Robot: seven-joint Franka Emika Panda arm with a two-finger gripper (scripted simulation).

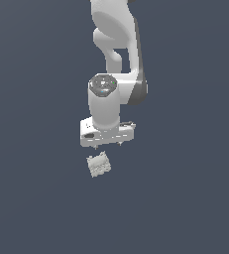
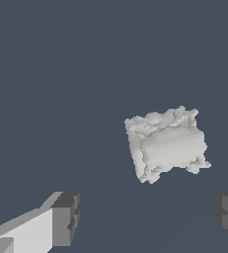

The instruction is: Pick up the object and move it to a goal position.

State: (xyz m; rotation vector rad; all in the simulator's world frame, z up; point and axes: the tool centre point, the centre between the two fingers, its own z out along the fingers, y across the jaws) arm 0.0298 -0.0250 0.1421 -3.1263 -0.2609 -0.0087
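grey-blue plain surface; whitish block (image 2: 166, 145) lies free; gripper (image 2: 147, 217) spread, apart from block.

1. A flat, uniform slate-blue backdrop (image 1: 31, 198) fills the exterior view from edge to edge.
2. No seam, horizon or texture separates floor from wall.
3. The wrist view shows the same plain dark blue-grey surface (image 2: 46, 74).
4. Lighting is soft and even, with only faint shading.
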